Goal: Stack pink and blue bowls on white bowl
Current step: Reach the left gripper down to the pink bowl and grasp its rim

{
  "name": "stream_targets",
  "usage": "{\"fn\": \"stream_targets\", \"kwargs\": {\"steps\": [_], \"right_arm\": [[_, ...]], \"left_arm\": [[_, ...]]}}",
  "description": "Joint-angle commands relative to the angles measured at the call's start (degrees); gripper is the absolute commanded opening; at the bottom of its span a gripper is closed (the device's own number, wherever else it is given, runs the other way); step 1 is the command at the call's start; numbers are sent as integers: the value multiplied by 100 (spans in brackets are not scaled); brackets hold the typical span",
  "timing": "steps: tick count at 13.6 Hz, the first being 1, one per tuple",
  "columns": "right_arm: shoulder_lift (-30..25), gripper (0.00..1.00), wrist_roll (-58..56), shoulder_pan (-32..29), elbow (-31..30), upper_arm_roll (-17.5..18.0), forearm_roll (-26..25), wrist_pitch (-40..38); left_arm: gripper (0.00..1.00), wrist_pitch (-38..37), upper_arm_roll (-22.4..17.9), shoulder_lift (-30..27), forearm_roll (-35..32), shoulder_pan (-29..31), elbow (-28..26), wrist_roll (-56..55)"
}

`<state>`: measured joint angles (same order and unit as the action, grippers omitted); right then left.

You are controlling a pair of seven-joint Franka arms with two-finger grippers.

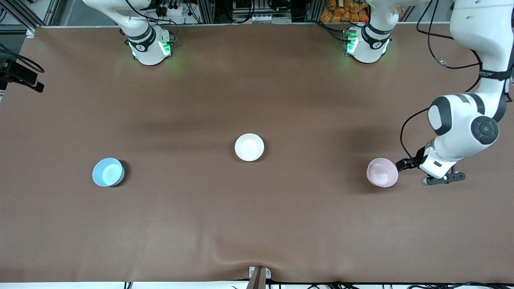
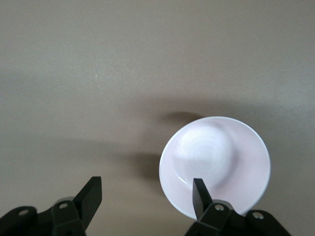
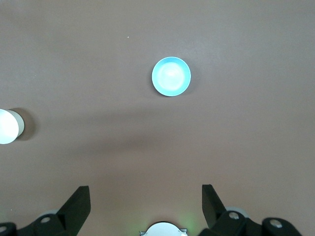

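Gleaming on the matte brown table, the glossy round pale pink bowl sits under one of the low left gripper's spread fingers, ungripped, while the right gripper waits high, open and empty.

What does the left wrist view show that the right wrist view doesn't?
Only the left wrist view shows the pink bowl, close up, with one finger of the open left gripper over its rim and the other finger off to the side over bare table.

Only the right wrist view shows the blue bowl, farther off and centred ahead of the open right gripper, and the white bowl cut by the picture's edge.

Both show the brown table and each arm's own spread fingers holding nothing.
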<state>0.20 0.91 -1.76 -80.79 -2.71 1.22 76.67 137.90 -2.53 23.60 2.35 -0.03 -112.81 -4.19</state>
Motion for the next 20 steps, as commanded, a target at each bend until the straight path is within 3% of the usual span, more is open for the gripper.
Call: {"fn": "stream_targets", "kwargs": {"steps": [1,7,8,9,10,11,14,20], "right_arm": [[68,100,76,-35,98,25,-60,14],[156,100,41,-106,89,16,-7,287],[165,100,41,-106,89,16,-33,287],[174,100,41,-106,89,16,-42,331],[174,100,41,-106,81,16,-51,427],[174,100,41,-114,72,16,-60,454],[261,100,41,-106,81,16,-60,480],[543,100,67,-123,89,7,-69,709]], "left_arm": [[76,185,33,215,143,21,110,112],[55,369,60,540,337,-40,127,112],[45,378,60,575,337,-40,127,112],[31,378,60,593,337,-32,127,112],[11,387,77,680,363,-23,136,112],[0,387,77,690,450,-32,136,112],[0,274,112,629,495,-75,206,112],[0,-1464,981,-495,504,-23,285,7]]}}
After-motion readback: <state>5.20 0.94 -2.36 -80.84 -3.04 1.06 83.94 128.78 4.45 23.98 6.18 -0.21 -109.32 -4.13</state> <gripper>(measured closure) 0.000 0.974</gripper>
